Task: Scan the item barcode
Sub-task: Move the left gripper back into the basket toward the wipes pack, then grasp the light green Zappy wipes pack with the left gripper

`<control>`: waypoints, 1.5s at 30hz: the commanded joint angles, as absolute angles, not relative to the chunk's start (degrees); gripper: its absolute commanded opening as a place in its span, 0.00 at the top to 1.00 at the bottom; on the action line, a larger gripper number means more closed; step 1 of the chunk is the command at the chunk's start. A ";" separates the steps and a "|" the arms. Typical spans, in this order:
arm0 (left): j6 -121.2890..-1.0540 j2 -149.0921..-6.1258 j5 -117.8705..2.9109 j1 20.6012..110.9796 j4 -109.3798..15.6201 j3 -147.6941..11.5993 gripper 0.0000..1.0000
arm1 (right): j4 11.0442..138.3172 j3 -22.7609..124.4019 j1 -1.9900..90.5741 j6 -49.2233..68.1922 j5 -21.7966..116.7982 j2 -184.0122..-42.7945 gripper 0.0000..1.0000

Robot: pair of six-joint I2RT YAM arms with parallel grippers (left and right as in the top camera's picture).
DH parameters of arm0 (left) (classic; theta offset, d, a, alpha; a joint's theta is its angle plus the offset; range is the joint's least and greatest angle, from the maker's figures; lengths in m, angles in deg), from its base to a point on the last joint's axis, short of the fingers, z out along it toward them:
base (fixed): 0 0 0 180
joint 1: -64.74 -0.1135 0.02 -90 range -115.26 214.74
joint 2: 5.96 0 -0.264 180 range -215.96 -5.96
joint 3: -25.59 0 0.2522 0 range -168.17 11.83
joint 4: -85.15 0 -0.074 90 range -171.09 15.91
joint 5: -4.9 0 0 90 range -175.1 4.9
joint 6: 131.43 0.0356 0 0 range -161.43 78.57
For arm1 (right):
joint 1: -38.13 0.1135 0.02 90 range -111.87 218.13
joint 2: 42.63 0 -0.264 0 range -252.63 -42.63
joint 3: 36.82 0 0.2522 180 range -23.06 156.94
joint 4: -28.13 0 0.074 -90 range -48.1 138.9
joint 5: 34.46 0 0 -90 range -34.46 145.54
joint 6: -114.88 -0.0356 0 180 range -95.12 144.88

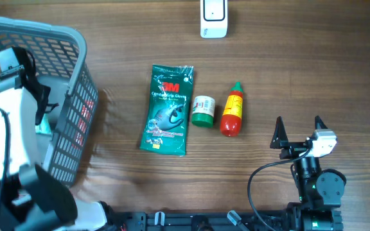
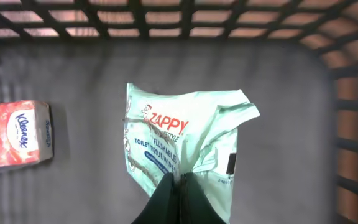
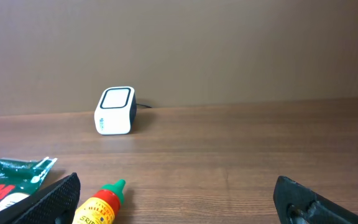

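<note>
Mint-green crinkled-film Zappy wipes pack (image 2: 185,149) is pinched at its near edge by the left gripper (image 2: 179,182), jaws fully closed on the film. The pack is inside the grey plastic mesh basket (image 1: 76,96) at the left side of the table. Can't tell whether it's off the basket floor yet.

Progress, as I read it: early. Grasp is done. Left to do: lift out of the basket, carry across to the white boxy barcode scanner (image 1: 213,18) at the far edge, and present the code to its window. A dark strip on the pack's lower right may be the barcode, too small to confirm.

Right gripper (image 1: 299,128) sits near the front right, jaws wide apart, holding nothing.

Also in the basket: red-and-white Kleenex tissue pack (image 2: 14,134), lying apart from the wipes. On the table, mid-area, in a row: dark green 3M glove pouch (image 1: 167,110), small green-capped jar (image 1: 203,110), red sauce bottle with green tip (image 1: 232,110).

Surface: brown wood-grain tabletop (image 1: 300,64), matte, flat. Backdrop is a plain tan wall, nothing else visible.
</note>
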State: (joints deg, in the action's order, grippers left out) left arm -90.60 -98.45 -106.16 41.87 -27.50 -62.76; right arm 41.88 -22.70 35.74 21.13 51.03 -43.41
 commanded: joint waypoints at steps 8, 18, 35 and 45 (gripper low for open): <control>-91.37 -82.78 -105.85 43.53 -27.26 -62.71 0.96 | 41.62 -22.76 35.69 21.86 50.33 -43.06 0.00; -88.20 -71.19 -101.54 46.94 -27.74 -66.47 0.96 | 41.62 -22.76 35.69 21.86 50.31 -43.06 0.00; -87.91 -67.94 -101.57 75.57 -29.54 -75.52 0.96 | 41.62 -22.76 35.69 21.86 50.33 -43.06 0.00; -88.81 -77.34 -101.61 96.55 -30.80 -75.52 0.96 | 41.62 -22.76 35.69 21.86 50.31 -43.06 0.00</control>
State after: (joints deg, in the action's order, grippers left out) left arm -88.83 -73.10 -101.48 90.96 -30.24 -74.58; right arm 41.86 -22.70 35.74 21.16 51.03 -43.41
